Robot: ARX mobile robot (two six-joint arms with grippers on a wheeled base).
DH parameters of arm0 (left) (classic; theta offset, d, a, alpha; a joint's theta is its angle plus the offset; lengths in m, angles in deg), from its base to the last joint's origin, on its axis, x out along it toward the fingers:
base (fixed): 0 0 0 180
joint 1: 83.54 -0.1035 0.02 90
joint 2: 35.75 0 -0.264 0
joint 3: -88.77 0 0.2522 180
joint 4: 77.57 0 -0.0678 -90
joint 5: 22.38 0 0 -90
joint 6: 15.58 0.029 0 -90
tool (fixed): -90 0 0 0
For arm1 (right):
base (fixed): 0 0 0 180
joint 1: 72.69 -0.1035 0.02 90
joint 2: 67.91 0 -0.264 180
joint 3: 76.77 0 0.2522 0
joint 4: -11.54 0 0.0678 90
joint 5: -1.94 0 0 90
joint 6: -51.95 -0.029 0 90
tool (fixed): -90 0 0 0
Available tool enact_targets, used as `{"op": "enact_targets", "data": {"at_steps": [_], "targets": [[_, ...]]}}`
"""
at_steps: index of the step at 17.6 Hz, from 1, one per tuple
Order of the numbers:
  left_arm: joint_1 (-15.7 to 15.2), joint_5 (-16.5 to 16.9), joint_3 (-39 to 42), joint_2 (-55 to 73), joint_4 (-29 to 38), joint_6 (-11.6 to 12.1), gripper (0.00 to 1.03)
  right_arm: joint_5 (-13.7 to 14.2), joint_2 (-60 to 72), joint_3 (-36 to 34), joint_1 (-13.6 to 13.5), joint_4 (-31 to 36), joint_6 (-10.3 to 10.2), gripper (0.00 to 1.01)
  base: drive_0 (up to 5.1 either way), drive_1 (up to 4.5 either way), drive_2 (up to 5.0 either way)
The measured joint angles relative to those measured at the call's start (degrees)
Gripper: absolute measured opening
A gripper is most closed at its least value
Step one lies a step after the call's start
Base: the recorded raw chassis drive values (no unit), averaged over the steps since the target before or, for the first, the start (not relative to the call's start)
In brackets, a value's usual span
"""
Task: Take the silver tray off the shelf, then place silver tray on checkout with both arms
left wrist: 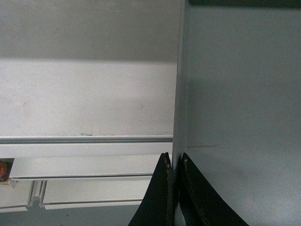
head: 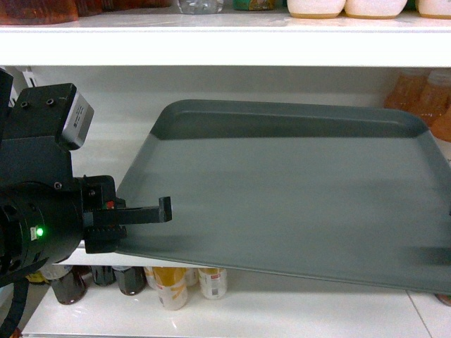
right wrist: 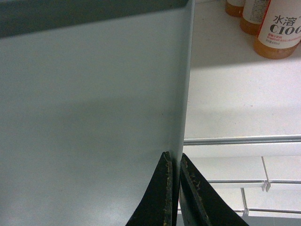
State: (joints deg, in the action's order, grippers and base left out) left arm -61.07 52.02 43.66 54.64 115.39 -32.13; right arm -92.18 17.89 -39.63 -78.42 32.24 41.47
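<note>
The silver tray (head: pixel 296 190) is a large grey-green tray that fills most of the head view, its near edge jutting past the shelf (head: pixel 106 151) front. My left gripper (head: pixel 158 210) is shut on the tray's left rim. In the left wrist view the fingers (left wrist: pixel 162 193) pinch the thin rim, with the tray (left wrist: pixel 240 108) to the right and the white shelf (left wrist: pixel 84 99) to the left. My right gripper (right wrist: pixel 175 162) is shut on the right rim of the tray (right wrist: pixel 89 108); it falls outside the head view. The checkout is out of view.
An upper shelf board (head: pixel 225 46) with jars runs close above the tray. Orange drink bottles (right wrist: pixel 280 28) stand on the shelf right of the tray, also showing as orange bottles (head: pixel 423 95) in the head view. Bottles (head: pixel 169 282) crowd the lower shelf beneath.
</note>
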Motion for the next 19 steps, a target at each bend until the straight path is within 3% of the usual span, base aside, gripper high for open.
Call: {"op": "enact_targets", "data": {"at_steps": [19], "targets": [[-0.13,-0.11,0.0,0.2,0.04,0.0,0.03,0.02,-0.02,-0.02,-0.26,0.2,0.0,0.03,0.1,-4.21,4.4]]}}
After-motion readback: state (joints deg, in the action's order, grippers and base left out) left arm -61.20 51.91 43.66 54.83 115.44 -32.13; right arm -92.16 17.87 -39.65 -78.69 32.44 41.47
